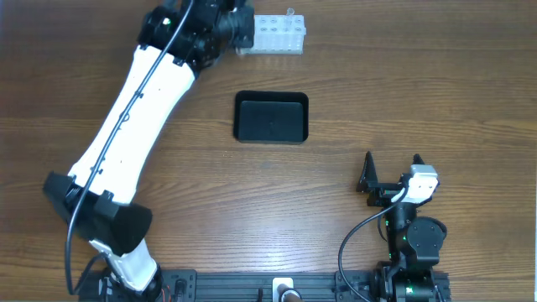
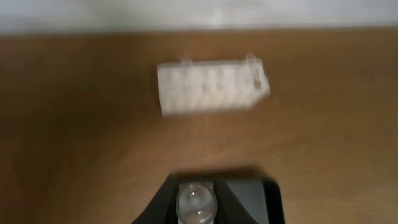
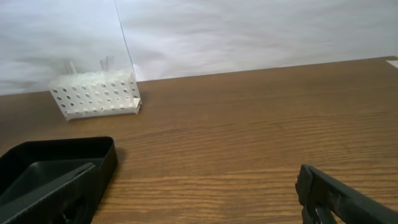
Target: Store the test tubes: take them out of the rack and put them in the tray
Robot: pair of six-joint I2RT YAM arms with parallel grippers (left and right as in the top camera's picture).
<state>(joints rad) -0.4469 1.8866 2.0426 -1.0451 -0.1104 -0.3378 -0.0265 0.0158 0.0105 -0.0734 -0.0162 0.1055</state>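
A white perforated rack (image 1: pixel 279 35) stands at the far edge of the table, with a clear test tube (image 1: pixel 290 13) upright at its right end. In the right wrist view, two tubes (image 3: pixel 106 63) rise from the rack (image 3: pixel 96 94). My left gripper (image 1: pixel 243 33) hovers at the rack's left end. In its wrist view the rack (image 2: pixel 211 87) lies ahead, and the left gripper (image 2: pixel 198 190) is shut on a clear test tube (image 2: pixel 198 203) seen end-on. The black tray (image 1: pixel 271 117) sits mid-table. My right gripper (image 1: pixel 391 172) stands open near the front right, holding nothing.
Bare wooden table surrounds the tray (image 3: pixel 62 149) and rack. The left arm's white link (image 1: pixel 134 117) stretches diagonally across the left side. A pale wall backs the table's far edge behind the rack.
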